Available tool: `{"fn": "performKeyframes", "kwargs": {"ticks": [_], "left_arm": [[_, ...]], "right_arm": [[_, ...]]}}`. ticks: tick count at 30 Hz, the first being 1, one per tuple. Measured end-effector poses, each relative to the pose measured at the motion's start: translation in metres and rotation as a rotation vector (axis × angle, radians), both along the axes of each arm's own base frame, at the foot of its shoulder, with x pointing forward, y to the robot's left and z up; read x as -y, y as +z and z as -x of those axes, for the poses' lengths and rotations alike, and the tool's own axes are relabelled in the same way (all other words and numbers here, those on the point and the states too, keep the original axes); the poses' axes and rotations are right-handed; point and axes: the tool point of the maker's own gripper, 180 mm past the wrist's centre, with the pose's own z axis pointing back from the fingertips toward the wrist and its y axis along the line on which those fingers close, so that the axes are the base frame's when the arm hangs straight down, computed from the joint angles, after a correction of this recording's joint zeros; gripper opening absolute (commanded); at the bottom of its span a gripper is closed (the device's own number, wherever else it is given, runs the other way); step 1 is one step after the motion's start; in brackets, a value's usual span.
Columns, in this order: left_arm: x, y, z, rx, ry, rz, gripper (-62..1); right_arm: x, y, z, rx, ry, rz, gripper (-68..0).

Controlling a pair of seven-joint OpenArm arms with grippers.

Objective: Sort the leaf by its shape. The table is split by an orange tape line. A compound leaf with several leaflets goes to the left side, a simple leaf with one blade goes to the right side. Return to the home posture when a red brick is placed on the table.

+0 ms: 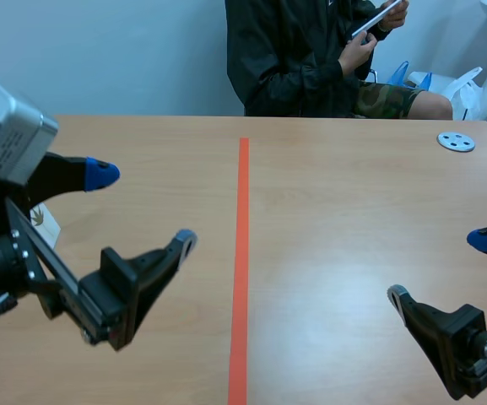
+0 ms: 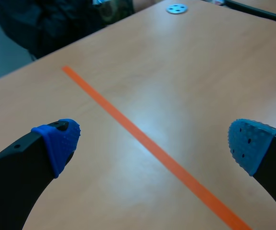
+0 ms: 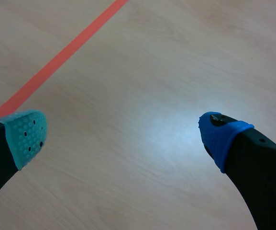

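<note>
Both left gripper (image 1: 142, 207) and right gripper (image 1: 442, 267) hung spread, empty, flanking the tape (image 1: 241, 270); no leaf showed, presumably flimsy, best stem-held.

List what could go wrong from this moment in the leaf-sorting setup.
1. A small pale item lies mostly hidden behind the left arm; its shape cannot be read, so it might be overlooked or missorted.
2. The grey disc lies right of the orange tape line; an arm sweeping there could knock it.
3. The person across the table holds a device, so may not notice an arm reaching out.
</note>
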Motion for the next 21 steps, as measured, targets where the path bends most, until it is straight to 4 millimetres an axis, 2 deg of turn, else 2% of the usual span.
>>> {"fn": "performKeyframes", "kwargs": {"ticks": [3,7,14,21], "left_arm": [[0.011,-0.005,0.014,-0.038,-0.056,0.031,1.4],[0.022,-0.004,0.022,-0.053,-0.099,0.070,1.4],[0.034,0.004,0.024,-0.042,-0.096,0.149,1.4],[0.035,0.002,0.023,-0.027,-0.099,0.119,1.4]], "right_arm": [[0.000,0.000,0.000,0.000,0.000,0.000,0.4],[0.000,0.000,0.000,0.000,0.000,0.000,0.4],[0.000,0.000,0.000,0.000,0.000,0.000,0.4],[0.001,0.000,-0.002,-0.004,-0.002,0.008,0.4]]}}
